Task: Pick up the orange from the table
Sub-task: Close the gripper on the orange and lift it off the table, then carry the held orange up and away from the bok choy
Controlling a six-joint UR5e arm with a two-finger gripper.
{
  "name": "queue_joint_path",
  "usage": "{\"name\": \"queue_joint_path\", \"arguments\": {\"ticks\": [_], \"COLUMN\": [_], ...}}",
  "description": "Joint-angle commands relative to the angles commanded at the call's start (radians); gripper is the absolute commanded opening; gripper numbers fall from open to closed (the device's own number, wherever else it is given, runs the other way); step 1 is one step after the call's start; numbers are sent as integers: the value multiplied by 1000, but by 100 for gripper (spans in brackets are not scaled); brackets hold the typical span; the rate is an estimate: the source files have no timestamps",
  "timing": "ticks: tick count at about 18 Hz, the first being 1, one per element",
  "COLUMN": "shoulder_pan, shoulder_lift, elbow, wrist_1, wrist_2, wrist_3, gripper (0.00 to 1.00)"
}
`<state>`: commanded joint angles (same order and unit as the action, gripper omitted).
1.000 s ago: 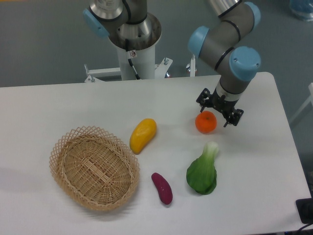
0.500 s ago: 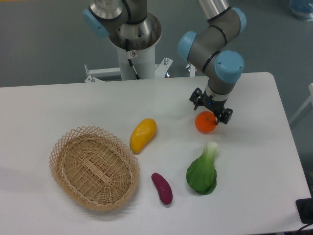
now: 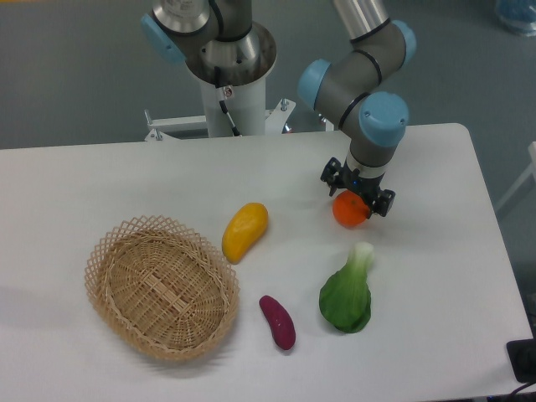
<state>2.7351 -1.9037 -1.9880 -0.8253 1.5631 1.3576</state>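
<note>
Settling over the orange (image 3: 351,211) to grasp it.
Pincer (image 3: 358,194) spread astride it, not clamped; next: close, lift off surface (image 3: 100,184).

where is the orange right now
The orange sits on the right half of the table, directly under the gripper, just above the green vegetable.

Tool (image 3: 357,192) shifted left — now over orange (image 3: 351,211).
</note>
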Motion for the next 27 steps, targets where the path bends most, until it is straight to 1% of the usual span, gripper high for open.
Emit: {"name": "queue_joint_path", "arguments": {"ticks": [1,2,4,6,9,11,14,16,17,20,24,27], "shoulder_pan": [0,0,0,0,2,0,-5,-17,-18,-20,-20,-18], "shoulder_lift": [-3,-3,-5,-5,2,2,-6,-17,-24,-31,-49,-52], "elbow": [3,5,14,29,93,133,253,305,322,344,393,408], "wrist_1": [0,-2,-3,-3,-40,-87,-217,-256,-267,-267,-271,-285], "wrist_2": [0,0,2,0,2,3,0,2,2,-2,-5,-6], "wrist_3": [2,2,5,8,3,3,3,2,2,3,3,3], "gripper": [78,69,64,63,63,63,64,64,64,63,63,63]}}
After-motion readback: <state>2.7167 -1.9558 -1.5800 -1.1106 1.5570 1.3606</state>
